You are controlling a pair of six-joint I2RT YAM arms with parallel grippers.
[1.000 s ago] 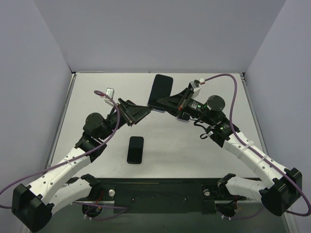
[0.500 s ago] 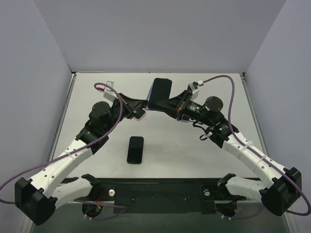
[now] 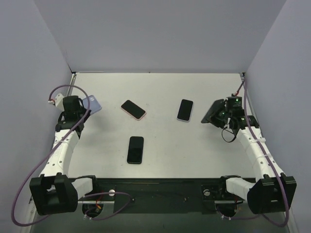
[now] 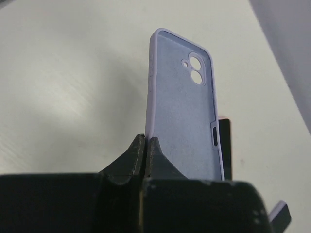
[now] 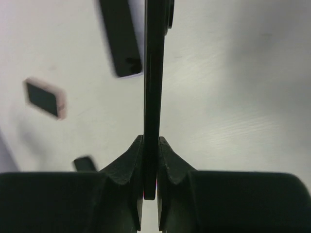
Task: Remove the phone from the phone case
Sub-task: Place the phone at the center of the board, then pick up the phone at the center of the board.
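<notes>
My left end effector (image 4: 146, 145) is clamped on one wall of the lilac phone case (image 4: 182, 111), near the left edge of the bench (image 3: 160, 87). The case is empty and looks soft and light. My right end effector (image 5: 150, 144) pinches the phone (image 5: 153, 73) edgewise near the right edge; I judge it stiff, slick and breakable.

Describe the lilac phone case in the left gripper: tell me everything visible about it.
The lilac phone case is empty: its open side faces the left wrist camera, showing a matte, slightly fuzzy lining. Near its far end is a camera cutout with two round holes and one tiny one; a slot cuts the right wall. It looks like soft silicone. The left gripper pinches its left wall near the near end, over the table's far left side.
</notes>
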